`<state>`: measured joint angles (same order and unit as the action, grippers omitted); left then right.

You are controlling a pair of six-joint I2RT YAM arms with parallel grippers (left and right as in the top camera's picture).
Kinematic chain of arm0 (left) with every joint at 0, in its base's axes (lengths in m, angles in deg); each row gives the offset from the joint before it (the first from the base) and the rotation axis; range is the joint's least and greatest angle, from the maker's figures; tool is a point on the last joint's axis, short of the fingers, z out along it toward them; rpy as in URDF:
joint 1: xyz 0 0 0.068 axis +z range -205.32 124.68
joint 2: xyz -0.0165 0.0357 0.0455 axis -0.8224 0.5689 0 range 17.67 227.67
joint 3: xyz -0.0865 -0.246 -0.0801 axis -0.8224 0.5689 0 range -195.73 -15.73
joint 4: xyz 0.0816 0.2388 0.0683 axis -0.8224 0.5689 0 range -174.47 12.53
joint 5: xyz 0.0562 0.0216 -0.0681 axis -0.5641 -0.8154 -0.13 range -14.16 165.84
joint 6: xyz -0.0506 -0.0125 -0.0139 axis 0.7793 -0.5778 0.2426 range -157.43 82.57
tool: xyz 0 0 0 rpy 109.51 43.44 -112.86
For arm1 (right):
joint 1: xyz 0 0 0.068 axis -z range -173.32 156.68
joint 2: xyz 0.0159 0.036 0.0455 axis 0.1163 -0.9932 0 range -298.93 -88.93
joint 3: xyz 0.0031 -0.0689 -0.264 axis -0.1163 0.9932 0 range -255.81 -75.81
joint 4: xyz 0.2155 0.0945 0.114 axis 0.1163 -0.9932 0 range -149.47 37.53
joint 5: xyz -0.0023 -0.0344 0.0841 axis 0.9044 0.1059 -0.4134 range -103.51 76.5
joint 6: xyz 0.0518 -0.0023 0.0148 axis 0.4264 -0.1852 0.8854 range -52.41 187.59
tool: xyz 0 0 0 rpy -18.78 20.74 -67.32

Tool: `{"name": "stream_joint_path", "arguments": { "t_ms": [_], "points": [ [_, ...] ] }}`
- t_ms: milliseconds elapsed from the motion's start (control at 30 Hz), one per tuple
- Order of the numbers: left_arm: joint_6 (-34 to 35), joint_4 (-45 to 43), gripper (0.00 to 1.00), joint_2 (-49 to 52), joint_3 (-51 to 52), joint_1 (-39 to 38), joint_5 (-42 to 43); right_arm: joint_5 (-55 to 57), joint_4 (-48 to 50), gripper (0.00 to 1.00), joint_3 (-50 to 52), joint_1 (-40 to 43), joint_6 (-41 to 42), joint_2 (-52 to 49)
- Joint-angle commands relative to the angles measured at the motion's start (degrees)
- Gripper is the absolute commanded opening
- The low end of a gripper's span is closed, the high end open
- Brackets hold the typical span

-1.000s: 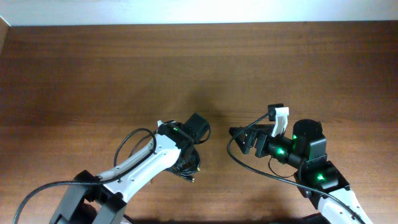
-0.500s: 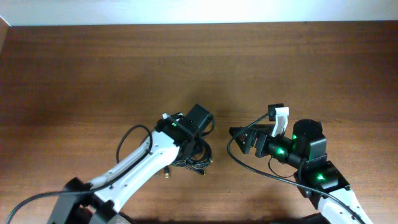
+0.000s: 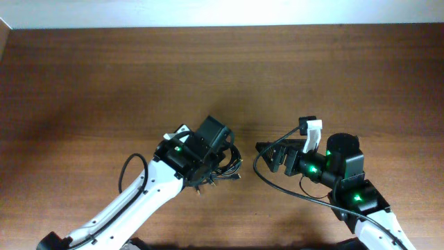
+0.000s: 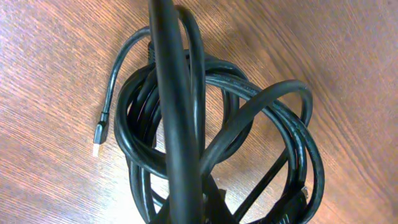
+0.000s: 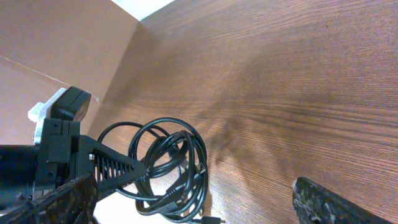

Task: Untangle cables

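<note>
Gripping a strand of the cables [image 3: 225, 167] in the shut left end effector [image 3: 211, 167], near the middle of the desk [image 3: 104, 83], toward the robot's side. Hanging there as one knotted coil of black loops above the wood, with a metal-tipped plug [image 4: 96, 134] poking out at one side. Waiting near the coil with the right end effector [image 3: 267, 149] spread wide, holding nothing. Judged to be at the opening step: securing the tangle before freeing any loop. Calls next for bringing the open end effector onto an outer loop or the loose plug, closing there, then drawing apart slowly against the left-hand hold, lest the knot tighten.
</note>
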<state>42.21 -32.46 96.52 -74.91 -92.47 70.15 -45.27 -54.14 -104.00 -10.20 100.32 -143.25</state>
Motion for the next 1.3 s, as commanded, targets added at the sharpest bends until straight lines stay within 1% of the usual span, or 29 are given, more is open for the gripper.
{"name": "stream_joint_path", "arguments": {
  "t_ms": [0,367,500,900,1267],
  "points": [
    [2.0,-0.5,0.0,-1.0,-1.7,0.1,0.6,1.0,0.0,0.99,-0.4,-0.3,-1.0,0.3],
    [2.0,-2.1,0.0,-1.0,-1.7,0.1,-1.1,0.7,-0.2,0.99,-0.4,0.9,-1.0,0.3],
    [2.0,-2.1,0.0,-1.0,-1.7,0.1,0.6,0.7,-0.2,0.99,-0.4,0.9,-1.0,0.3],
    [1.9,-2.1,0.0,-1.0,-1.7,0.1,0.5,0.8,1.1,0.99,-0.4,0.9,-1.0,3.9],
    [2.0,-4.9,0.0,-1.0,-1.7,0.1,2.0,-0.1,1.0,0.99,-0.4,0.9,-1.0,3.9]
  ]
}}
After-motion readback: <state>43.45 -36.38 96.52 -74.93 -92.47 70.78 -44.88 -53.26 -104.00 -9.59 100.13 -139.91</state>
